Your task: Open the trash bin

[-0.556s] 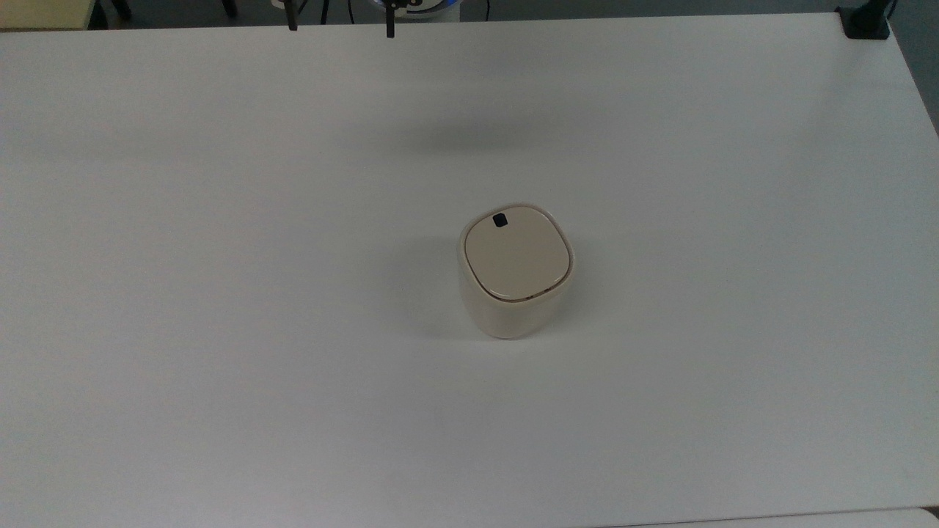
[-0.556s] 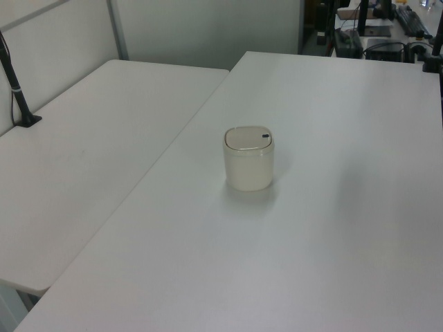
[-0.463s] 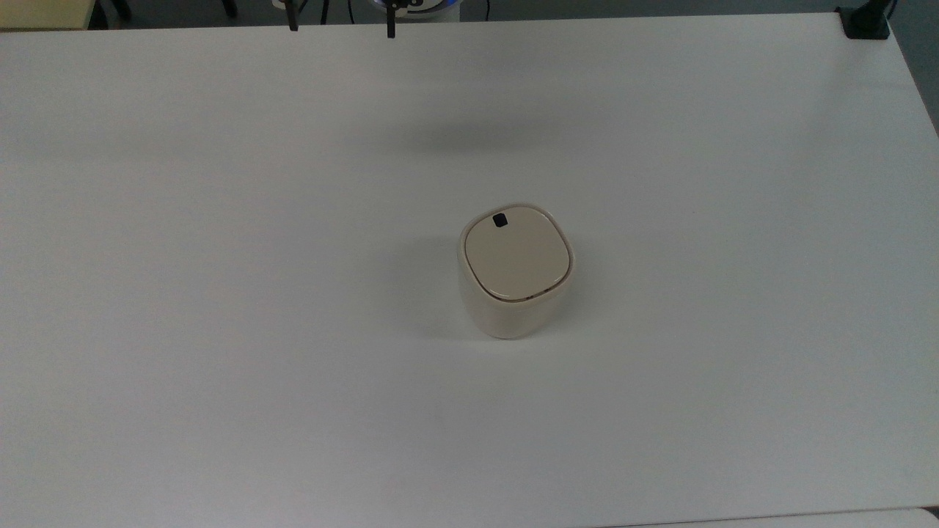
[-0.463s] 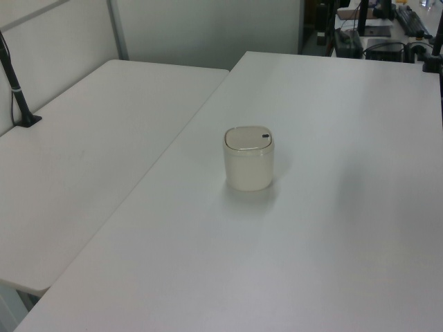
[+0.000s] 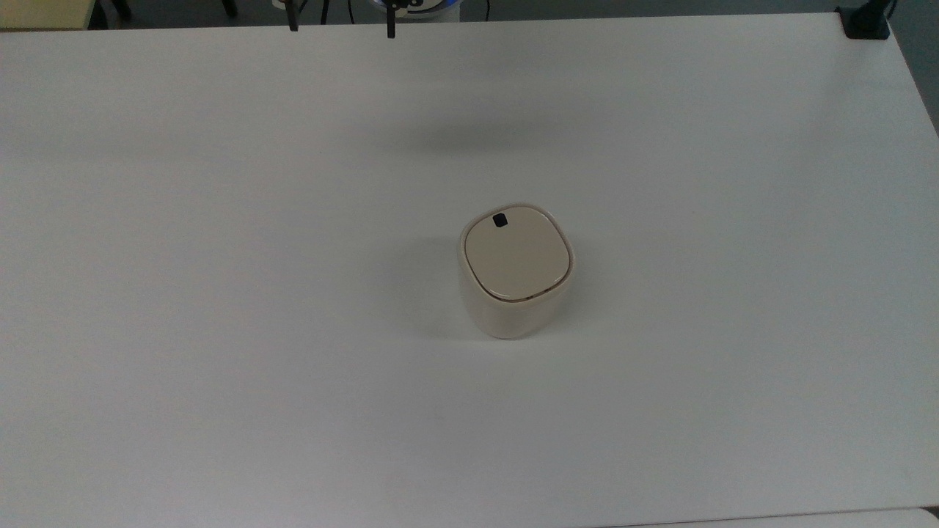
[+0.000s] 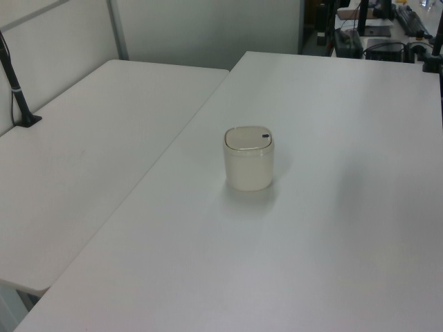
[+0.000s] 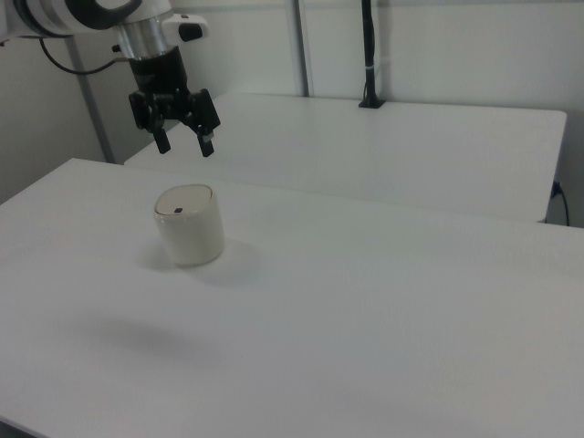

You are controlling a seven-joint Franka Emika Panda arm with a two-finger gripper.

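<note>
White table (image 5: pixel 220 330) surface carries the trash bin (image 5: pixel 516 271) near its centre, upright, lid shut, black latch (image 5: pixel 499 220) on the top view's upper lid edge. Gripper (image 7: pixel 182 141) hangs above the bin, well apart from it, fingers spread, holding nothing. Bin position and lid match the earlier frames; nothing has changed, so opening is not yet begun.

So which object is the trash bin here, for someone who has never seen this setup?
Find the large white table; the trash bin stands alone near its middle. It is a small cream-beige tub with rounded-square sides and a flat closed lid, marked by a small black square latch at the top view's upper lid edge.
</note>
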